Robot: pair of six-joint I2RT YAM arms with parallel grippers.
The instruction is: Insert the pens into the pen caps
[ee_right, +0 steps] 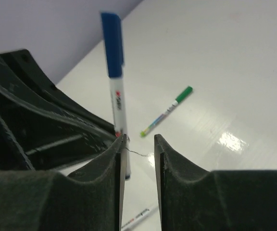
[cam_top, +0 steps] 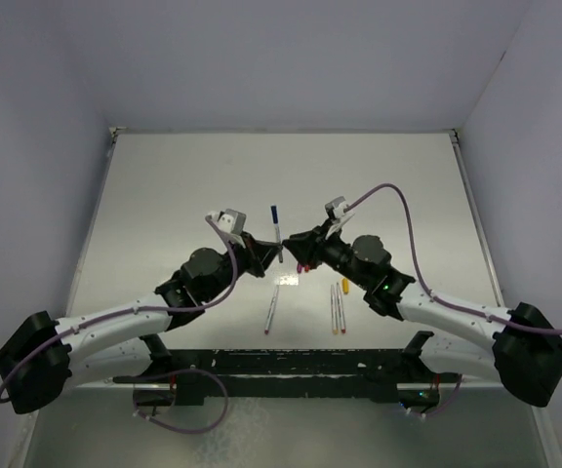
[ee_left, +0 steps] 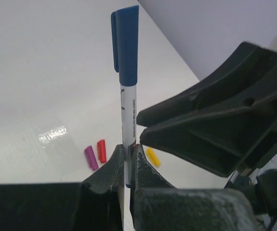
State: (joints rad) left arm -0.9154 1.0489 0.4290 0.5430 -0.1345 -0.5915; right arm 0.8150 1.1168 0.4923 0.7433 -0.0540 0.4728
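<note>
My left gripper (ee_left: 128, 161) is shut on the lower end of a white pen (ee_left: 129, 113) that stands upright with a blue cap (ee_left: 128, 45) on its top. From above, that pen (cam_top: 275, 226) rises from the left gripper (cam_top: 273, 255) at the table's middle. My right gripper (ee_right: 139, 144) is open with nothing between its fingers. The blue-capped pen (ee_right: 115, 82) stands just outside its left finger (ee_right: 120, 159). Loose magenta (ee_left: 91, 157), red (ee_left: 101, 150) and yellow (ee_left: 153, 157) pen caps lie on the table beyond.
A green-capped pen (ee_right: 169, 109) lies flat on the white table (cam_top: 164, 195). Three uncapped pens lie near the arms (cam_top: 271, 310) (cam_top: 335, 308) (cam_top: 341, 297), two of them beside the yellow cap (cam_top: 345, 286). The two grippers nearly touch. Walls close in the table's sides and back.
</note>
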